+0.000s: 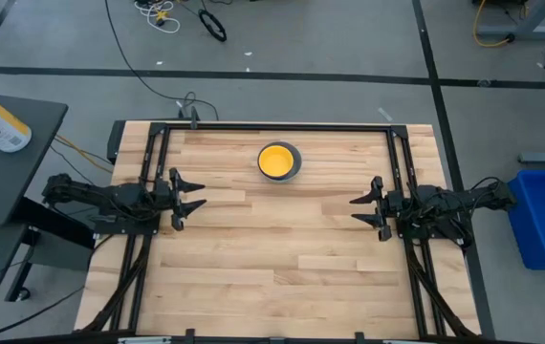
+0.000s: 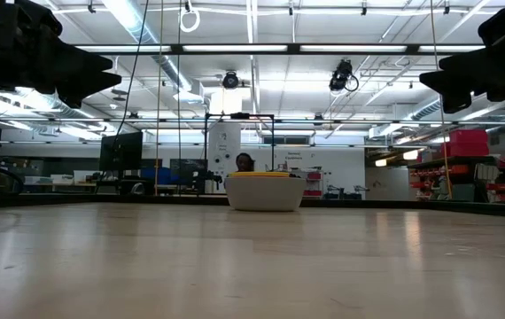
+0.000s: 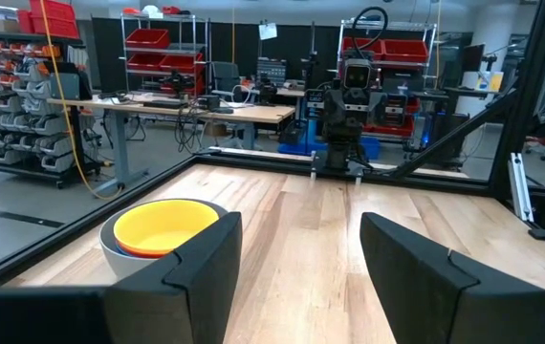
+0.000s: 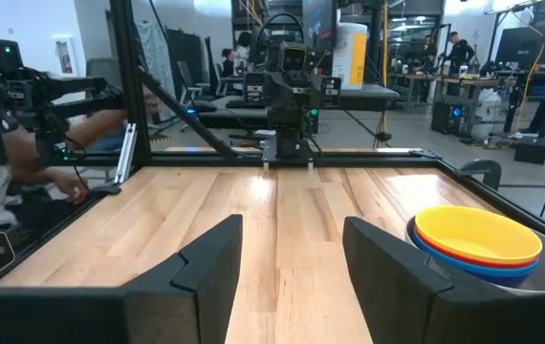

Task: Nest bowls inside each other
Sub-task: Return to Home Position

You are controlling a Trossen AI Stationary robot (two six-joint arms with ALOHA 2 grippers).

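Observation:
The bowls stand nested in one stack point(image 1: 279, 161) at the table's far middle: a yellow bowl point(image 4: 476, 232) on top, red and blue rims under it, all inside a grey bowl point(image 2: 265, 190) that rests on the wood. My left gripper point(image 1: 191, 201) stands open at the table's left edge and my right gripper point(image 1: 363, 209) open at the right edge, both level and pointing inward, with nothing between their fingers. In the left wrist view the stack point(image 3: 163, 234) shows beyond the fingers.
A black frame point(image 1: 282, 125) runs along the table's far and side edges. A person sits beyond the table's edge point(image 4: 5, 182) in the right wrist view. Bare wood lies between the two grippers point(image 1: 277, 229).

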